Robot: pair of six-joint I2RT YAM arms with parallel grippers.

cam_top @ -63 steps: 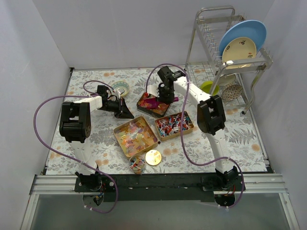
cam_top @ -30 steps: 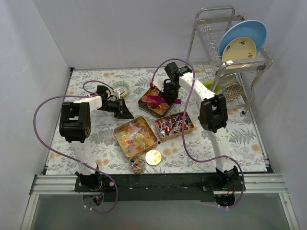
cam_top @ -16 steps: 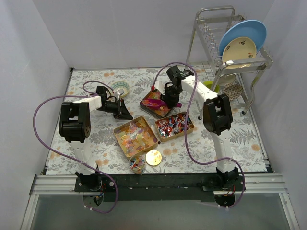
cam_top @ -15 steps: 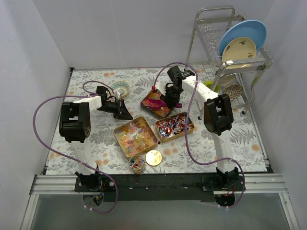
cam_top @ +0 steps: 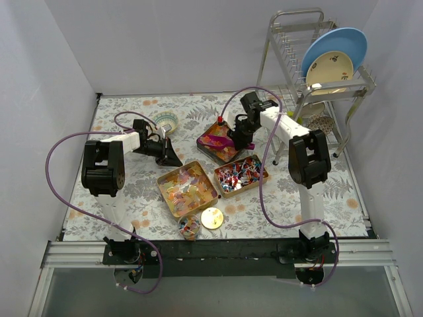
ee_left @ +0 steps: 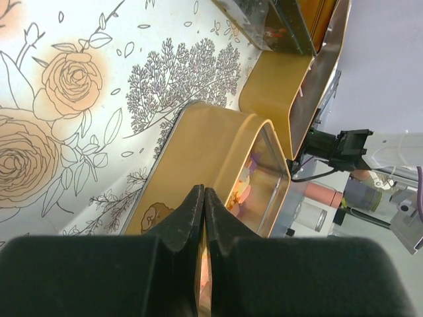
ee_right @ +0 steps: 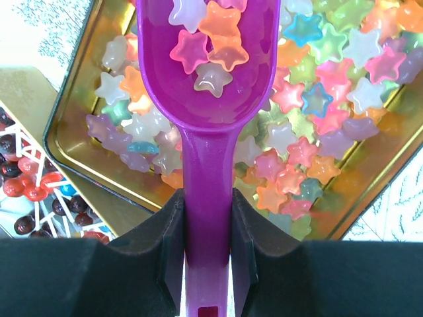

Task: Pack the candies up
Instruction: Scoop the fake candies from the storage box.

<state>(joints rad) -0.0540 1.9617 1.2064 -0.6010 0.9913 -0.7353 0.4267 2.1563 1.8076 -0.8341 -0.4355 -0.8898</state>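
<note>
My right gripper (cam_top: pixel 238 137) (ee_right: pixel 206 224) is shut on the handle of the magenta scoop (ee_right: pixel 206 79). The scoop holds several bright star jellies (ee_right: pixel 208 49) above the back gold tin (cam_top: pixel 221 143), which is full of the same jellies (ee_right: pixel 317 152). A gold tin of pale gummies (cam_top: pixel 187 188) (ee_left: pixel 225 148) sits in the middle. A tin of red, blue and dark lollipops lies to its right. A small round tin (cam_top: pixel 189 226) holds mixed candies. My left gripper (cam_top: pixel 170 156) (ee_left: pixel 203 198) is shut and empty, just behind the gummy tin.
A round gold lid (cam_top: pixel 212 217) lies beside the small round tin. A patterned bowl sits behind my left gripper. A metal dish rack (cam_top: pixel 317 66) with a blue plate stands at the back right, with a green bowl (cam_top: pixel 285 120) under it.
My right arm has swung to the right with the scoop, now loaded with jellies. The back tin and the lollipop tin have shifted slightly right. The left arm has not moved.
</note>
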